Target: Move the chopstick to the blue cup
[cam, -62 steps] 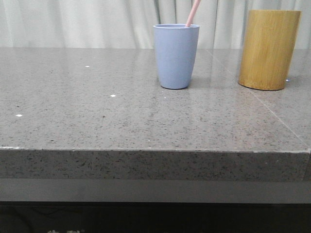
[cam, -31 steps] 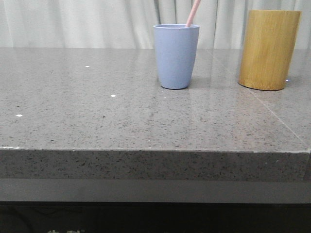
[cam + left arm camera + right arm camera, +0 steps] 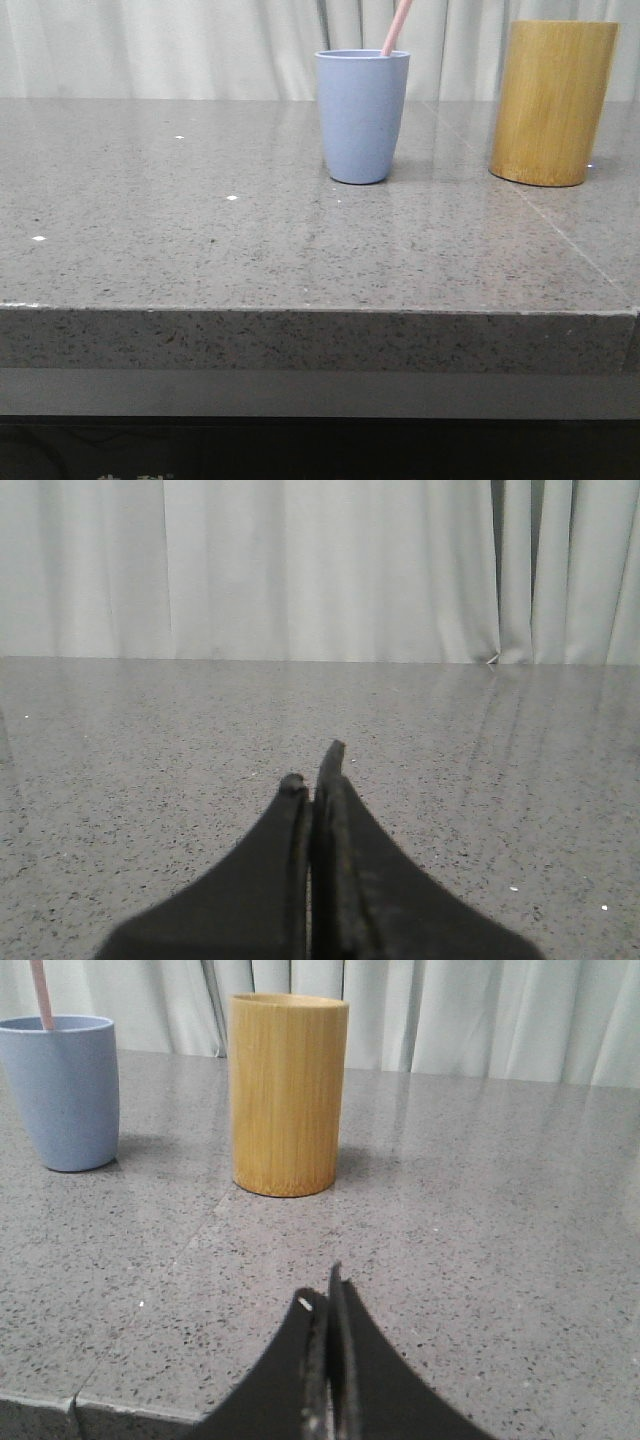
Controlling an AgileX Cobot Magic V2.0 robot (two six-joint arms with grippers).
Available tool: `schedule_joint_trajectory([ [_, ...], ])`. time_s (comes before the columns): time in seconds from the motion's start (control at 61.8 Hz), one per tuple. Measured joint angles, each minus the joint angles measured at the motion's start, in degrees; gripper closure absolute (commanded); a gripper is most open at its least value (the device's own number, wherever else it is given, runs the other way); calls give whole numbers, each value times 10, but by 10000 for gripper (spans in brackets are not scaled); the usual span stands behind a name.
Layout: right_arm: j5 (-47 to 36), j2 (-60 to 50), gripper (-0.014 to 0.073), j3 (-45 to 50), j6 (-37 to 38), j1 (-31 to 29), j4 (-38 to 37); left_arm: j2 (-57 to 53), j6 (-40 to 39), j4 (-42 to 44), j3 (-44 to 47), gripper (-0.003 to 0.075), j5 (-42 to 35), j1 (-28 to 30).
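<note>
Pink chopstick stands in blue cup | left gripper closed, empty | right gripper closed, empty

Blue cup: matte pale blue-grey, plain. Chopstick: pale pink. Bamboo cylinder: yellow-brown, fine vertical grain. Table: grey, dark-speckled stone, few white flecks. Curtain: white, pleated. Gripper fingers: black.

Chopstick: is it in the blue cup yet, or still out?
In. The chopstick rises out of the blue cup, leaning over its rim; both the left gripper and right gripper are shut, empty.
</note>
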Motion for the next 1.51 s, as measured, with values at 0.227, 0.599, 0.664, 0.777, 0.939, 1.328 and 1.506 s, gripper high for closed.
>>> schedule_joint_trajectory([
  [0.227, -10, -1, 662, 1, 0, -3, 3, 0, 0, 0, 0, 739, 0, 0],
  [0.599, -17, -1, 662, 1, 7, -3, 0, 0, 0, 0, 0, 739, 0, 0],
  [0.664, -19, -1, 662, 1, 38, -3, -22, 0, 0, 0, 0, 739, 0, 0],
  [0.777, -20, -1, 662, 1, 129, -3, -90, 0, 0, 0, 0, 739, 0, 0],
  [0.939, -20, -1, 662, 1, 174, -10, -120, 0, 0, 0, 0, 739, 0, 0],
  [1.328, -20, -1, 662, 1, 181, -27, -124, 0, 0, -1, 0, 739, 0, 0],
  [1.506, -20, -1, 662, 1, 181, -27, -124, 0, 0, -1, 0, 739, 0, 0],
])
